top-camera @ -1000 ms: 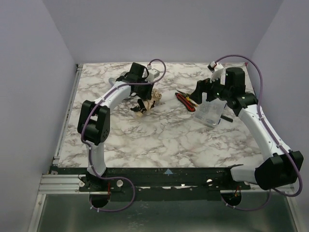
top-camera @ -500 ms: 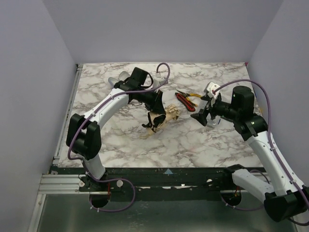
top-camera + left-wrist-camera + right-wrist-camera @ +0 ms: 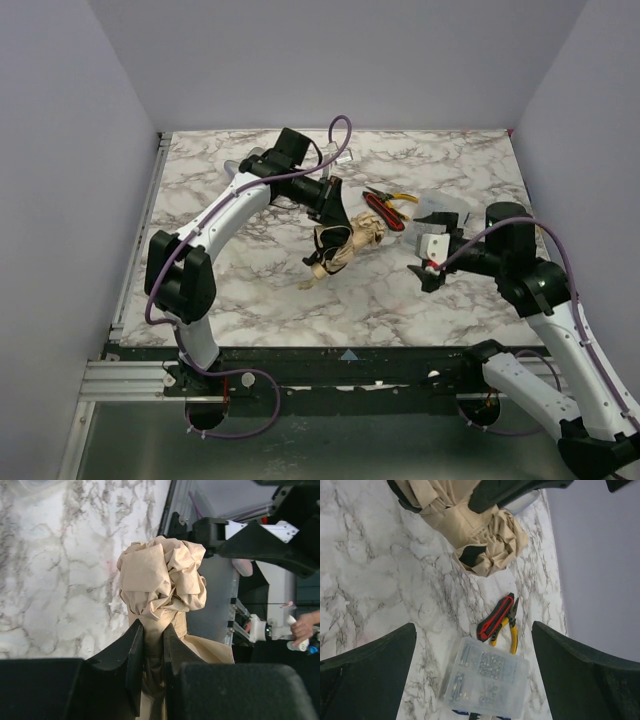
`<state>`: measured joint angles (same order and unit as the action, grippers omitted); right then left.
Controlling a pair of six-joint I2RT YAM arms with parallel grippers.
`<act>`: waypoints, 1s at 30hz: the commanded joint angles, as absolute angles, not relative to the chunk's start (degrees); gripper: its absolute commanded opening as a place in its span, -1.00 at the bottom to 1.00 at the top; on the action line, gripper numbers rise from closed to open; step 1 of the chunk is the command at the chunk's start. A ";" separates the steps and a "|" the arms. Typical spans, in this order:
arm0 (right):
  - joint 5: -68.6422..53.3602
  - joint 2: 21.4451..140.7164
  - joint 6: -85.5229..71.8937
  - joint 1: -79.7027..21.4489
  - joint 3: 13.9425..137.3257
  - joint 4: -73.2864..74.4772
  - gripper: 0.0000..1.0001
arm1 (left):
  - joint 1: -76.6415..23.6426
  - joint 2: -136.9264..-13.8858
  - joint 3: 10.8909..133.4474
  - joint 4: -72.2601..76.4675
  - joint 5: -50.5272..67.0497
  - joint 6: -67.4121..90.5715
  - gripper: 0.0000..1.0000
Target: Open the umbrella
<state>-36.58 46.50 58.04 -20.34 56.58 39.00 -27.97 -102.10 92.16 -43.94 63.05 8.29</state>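
The umbrella (image 3: 348, 243) is a folded, crumpled peach-tan bundle with black showing inside, held slanting above the middle of the table. My left gripper (image 3: 333, 222) is shut on its fabric; in the left wrist view the black fingers (image 3: 131, 652) pinch a neck of cloth below the bunched end of the umbrella (image 3: 162, 577). My right gripper (image 3: 430, 262) stands wide open to the right of the umbrella, apart from it. In the right wrist view the umbrella (image 3: 480, 540) lies ahead, beyond the right gripper (image 3: 474, 627), whose fingers (image 3: 370, 672) hold nothing.
Yellow-handled pliers (image 3: 385, 208) and a red-and-black tool lie just right of the umbrella. A clear plastic box (image 3: 440, 212) of small parts sits beside them, directly under my right gripper's view (image 3: 487, 677). Lavender walls close in the table (image 3: 250, 290) at the back and sides.
My left arm has carried the umbrella rightward and nearer, from the back left to the table's middle. My right arm has drawn back from the plastic box toward the near edge, still open.
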 commanded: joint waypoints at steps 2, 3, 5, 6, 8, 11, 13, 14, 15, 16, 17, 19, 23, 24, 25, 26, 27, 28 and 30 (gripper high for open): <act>-38.10 45.03 73.96 -23.81 52.89 41.12 1.00 | -30.72 -101.66 92.67 -43.23 71.75 14.10 -1.00; -37.97 44.40 75.46 -24.42 51.60 38.59 1.00 | -31.26 -101.66 92.10 -43.23 71.81 14.23 -1.00; -38.41 43.44 76.97 -25.32 49.31 34.50 1.00 | -31.93 -101.82 91.20 -42.92 72.42 14.84 -1.00; -38.98 43.51 78.18 -25.91 49.08 34.45 1.00 | -32.14 -101.85 90.66 -42.32 72.84 15.55 -1.00; -40.03 44.74 80.08 -27.43 49.60 36.17 0.99 | -32.39 -101.79 89.91 -41.19 72.93 16.78 -1.00; -38.43 45.52 79.91 -31.75 48.33 32.74 1.00 | -32.82 -102.01 89.17 -40.18 73.46 19.00 -1.00; -34.55 45.34 78.28 -36.31 46.09 27.51 1.00 | -33.08 -102.04 88.07 -38.69 74.24 20.73 -1.00; -32.28 45.42 77.11 -39.07 45.01 24.88 0.99 | -33.14 -102.11 87.63 -38.13 74.51 21.48 -1.00; -30.60 45.66 76.42 -41.58 44.41 23.38 0.99 | -33.29 -102.13 87.20 -37.34 74.76 22.50 -1.00; -28.87 45.98 75.83 -43.36 43.79 22.09 1.00 | -33.37 -102.13 86.86 -36.44 75.11 23.54 -1.00; -27.59 46.69 75.39 -45.50 43.33 20.93 0.99 | -33.48 -102.13 86.76 -36.21 75.42 23.81 -1.00; -23.30 48.46 75.00 -48.58 42.37 18.03 1.00 | -33.83 -102.01 87.09 -36.36 75.91 23.73 -1.00; -15.72 51.20 73.33 -51.56 39.71 10.09 1.00 | -34.20 -101.42 86.55 -36.45 77.36 23.83 -1.00; -14.48 51.21 73.30 -51.72 39.03 8.43 1.00 | -34.18 -101.21 86.18 -36.51 77.65 23.74 -1.00; -13.17 50.66 73.22 -51.80 38.19 6.64 0.99 | -34.19 -101.09 85.70 -36.73 77.91 23.37 -1.00; -12.30 49.82 73.21 -51.77 37.70 5.64 1.00 | -34.09 -100.98 85.36 -37.01 78.04 23.09 -1.00; -11.02 48.98 73.20 -51.78 37.25 5.38 1.00 | -34.00 -100.91 85.09 -37.53 78.11 22.53 -1.00; -10.11 47.67 72.76 -51.77 37.03 5.67 0.99 | -33.83 -100.87 84.95 -37.82 78.45 22.11 -1.00; -8.66 44.58 72.03 -51.79 36.55 6.41 1.00 | -33.53 -100.73 84.81 -37.88 78.62 22.06 -1.00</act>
